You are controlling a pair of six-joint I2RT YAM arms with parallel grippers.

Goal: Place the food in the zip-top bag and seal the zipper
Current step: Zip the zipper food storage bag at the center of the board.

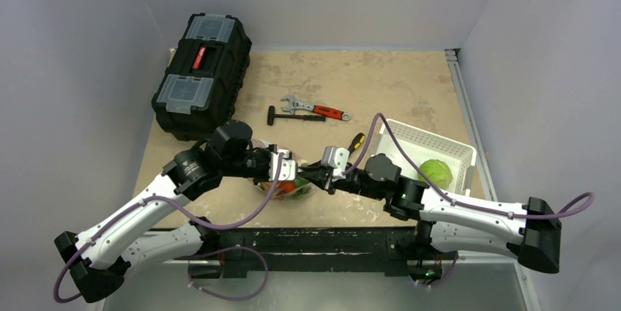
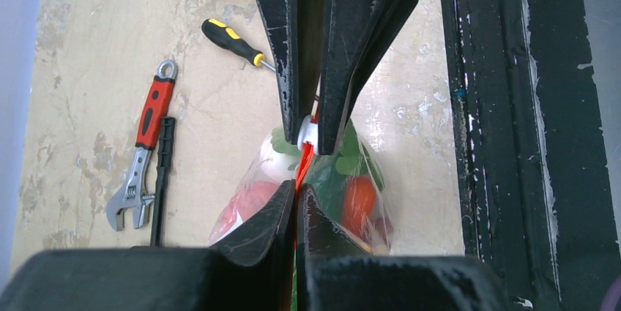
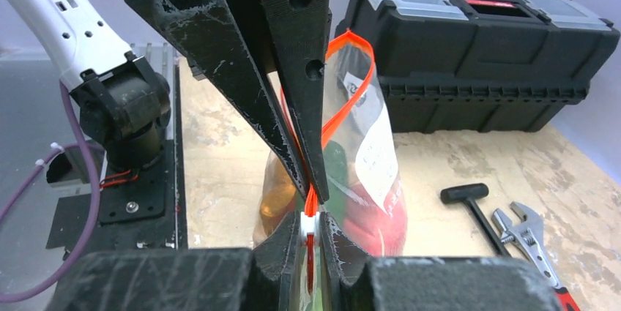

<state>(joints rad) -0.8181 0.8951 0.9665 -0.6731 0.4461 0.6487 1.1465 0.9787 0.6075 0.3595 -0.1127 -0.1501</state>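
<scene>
bag [image 3: 366, 157] stands on the table on the arm-base side of the toolbox [image 1: 201, 77], food [image 2: 359, 201] inside. left gripper [image 2: 296, 190] clenched on the zipper [image 3: 343, 99], right gripper [image 3: 310, 222] clenched on the white slider [image 2: 309, 132], just beside left's tips. zipper's long axis runs from the slider away from right, through left's fingers, gaping in a loop beyond them. arms reach in low from opposite sides, tips nose to nose. looks like right's pull, but left's pinch sits in the slider's path
</scene>
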